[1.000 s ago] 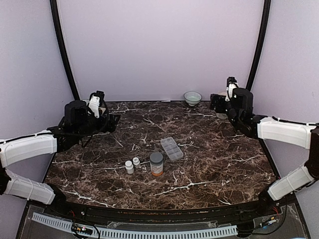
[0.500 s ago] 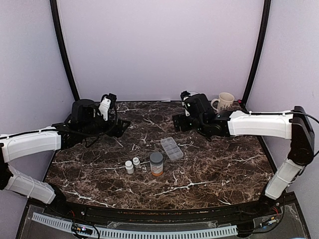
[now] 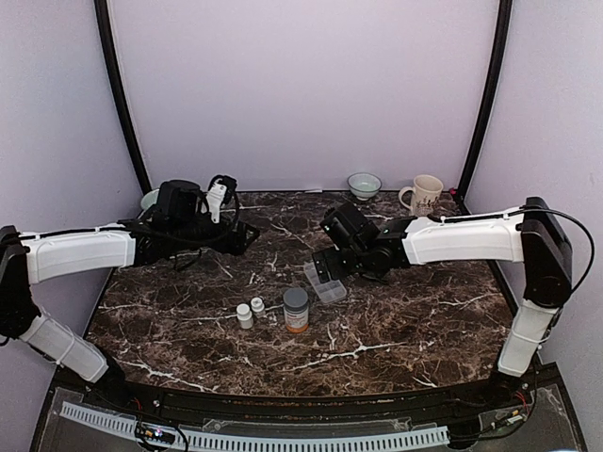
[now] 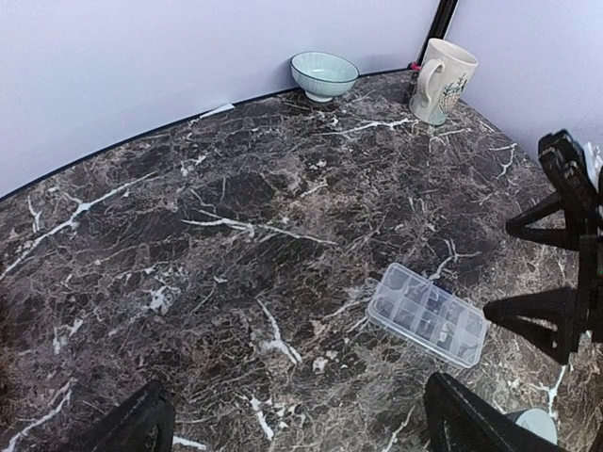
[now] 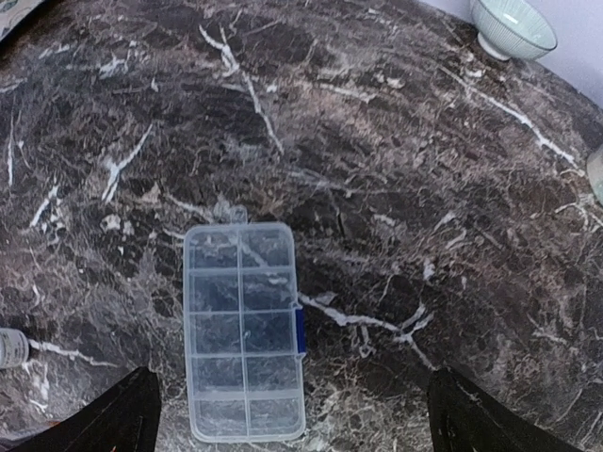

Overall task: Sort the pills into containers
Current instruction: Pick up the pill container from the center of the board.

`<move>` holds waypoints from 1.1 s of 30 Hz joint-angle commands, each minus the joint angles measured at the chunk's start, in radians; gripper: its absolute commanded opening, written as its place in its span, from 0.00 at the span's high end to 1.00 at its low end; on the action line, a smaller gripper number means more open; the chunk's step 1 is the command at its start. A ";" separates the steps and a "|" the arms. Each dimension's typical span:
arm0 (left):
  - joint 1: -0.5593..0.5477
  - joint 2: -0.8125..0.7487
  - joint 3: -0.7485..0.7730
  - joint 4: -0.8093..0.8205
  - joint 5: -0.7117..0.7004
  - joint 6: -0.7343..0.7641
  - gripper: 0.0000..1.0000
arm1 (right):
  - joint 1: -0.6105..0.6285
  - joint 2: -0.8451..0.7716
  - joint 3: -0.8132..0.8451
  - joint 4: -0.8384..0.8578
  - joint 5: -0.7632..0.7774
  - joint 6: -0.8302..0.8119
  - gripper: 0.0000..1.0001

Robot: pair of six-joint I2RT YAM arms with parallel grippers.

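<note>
**Claws spread wide, pill box flat on the desk**

Left claw first: it hangs over the far left of the marble desk, fingers well apart and gripping nothing. Moving right along the near middle, we have two small white bottles standing side by side. Just beside them is an orange bottle with a grey cap, upright. Behind that bottle lies the clear pill box, flat on the desk. Any pills in its compartments are too small to make out. Right claw hovers over the box's far end, fingers apart. Its own camera shows the box lying between them, ungripped. Far right, at the back wall, sit a pale bowl and a cream mug.
</note>
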 commanded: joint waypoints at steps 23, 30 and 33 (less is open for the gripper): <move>-0.007 0.296 0.367 -0.241 0.241 -0.096 0.05 | -0.014 0.096 -0.051 0.056 -0.195 0.058 0.00; -0.007 0.303 0.367 -0.237 0.249 -0.096 0.06 | -0.032 0.119 -0.047 0.064 -0.211 0.046 0.01; -0.007 0.303 0.365 -0.237 0.244 -0.095 0.06 | -0.035 0.132 -0.035 0.067 -0.223 0.040 0.00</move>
